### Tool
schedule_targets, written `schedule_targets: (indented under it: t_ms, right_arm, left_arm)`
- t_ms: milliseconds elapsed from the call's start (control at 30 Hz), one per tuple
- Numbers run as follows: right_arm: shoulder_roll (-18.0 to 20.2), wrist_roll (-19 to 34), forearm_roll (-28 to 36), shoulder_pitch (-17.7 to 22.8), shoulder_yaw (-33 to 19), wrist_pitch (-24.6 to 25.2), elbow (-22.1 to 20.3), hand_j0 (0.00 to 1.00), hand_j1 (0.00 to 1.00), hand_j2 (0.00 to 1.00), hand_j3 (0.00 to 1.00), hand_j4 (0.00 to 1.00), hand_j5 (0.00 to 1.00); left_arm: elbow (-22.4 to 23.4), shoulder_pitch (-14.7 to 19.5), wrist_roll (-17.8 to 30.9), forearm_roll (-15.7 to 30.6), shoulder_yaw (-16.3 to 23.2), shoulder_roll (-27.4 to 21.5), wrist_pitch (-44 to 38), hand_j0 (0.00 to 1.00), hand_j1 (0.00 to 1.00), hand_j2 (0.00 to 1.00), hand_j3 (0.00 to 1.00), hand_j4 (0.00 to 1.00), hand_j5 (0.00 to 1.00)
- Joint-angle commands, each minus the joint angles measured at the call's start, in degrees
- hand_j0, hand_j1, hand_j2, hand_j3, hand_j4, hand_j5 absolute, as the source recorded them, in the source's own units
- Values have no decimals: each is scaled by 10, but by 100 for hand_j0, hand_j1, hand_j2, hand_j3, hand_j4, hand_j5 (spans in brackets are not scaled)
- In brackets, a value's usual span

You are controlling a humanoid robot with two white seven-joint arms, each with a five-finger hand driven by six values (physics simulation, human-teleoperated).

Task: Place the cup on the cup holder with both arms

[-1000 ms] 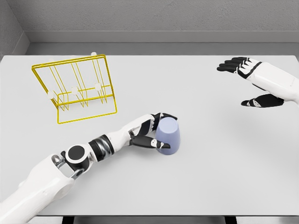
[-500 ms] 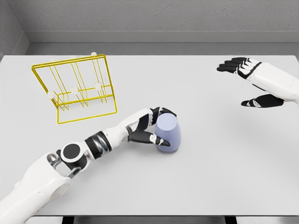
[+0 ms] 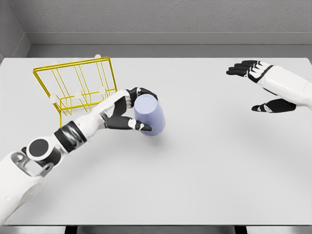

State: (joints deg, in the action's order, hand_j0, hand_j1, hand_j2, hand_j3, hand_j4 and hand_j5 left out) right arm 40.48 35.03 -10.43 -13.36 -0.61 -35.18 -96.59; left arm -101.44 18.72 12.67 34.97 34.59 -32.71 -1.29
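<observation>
Head view | left robot hand point(image 3: 127, 111) clasps lilac cup point(image 3: 149, 115) beside yellow cup holder point(image 3: 78, 92) | right robot hand point(image 3: 258, 85) spread

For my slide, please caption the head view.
Left hand grips the lavender cup beside the yellow wire cup holder; right hand open.

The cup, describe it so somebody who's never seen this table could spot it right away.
On the white table, find the yellow wire cup holder at the back left. Just right of it, the left hand grips a pale lavender cup, tilted with its closed base showing. It is the only solid, coloured thing there; the rack is bare wire.
</observation>
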Motion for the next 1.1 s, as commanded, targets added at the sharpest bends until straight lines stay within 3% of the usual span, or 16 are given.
schedule_targets:
  t_ms: [0,233,1067]
  right_arm:
    - [0,0,4,0,0,2,-1,100,100,100,100,100,100]
    - [0,0,3,0,0,2,3,100,100,100,100,100,100]
    - [0,0,3,0,0,2,3,100,100,100,100,100,100]
  left_arm:
    - [-8,0,0,10,-17,-18,1,59,59,59,59,59,59]
    - [-17,4,0,22,-37,-52,10,59,59,59,59,59,59]
    - [-17,15,0,61,-85,-102,38,60,60,60,60,60,60]
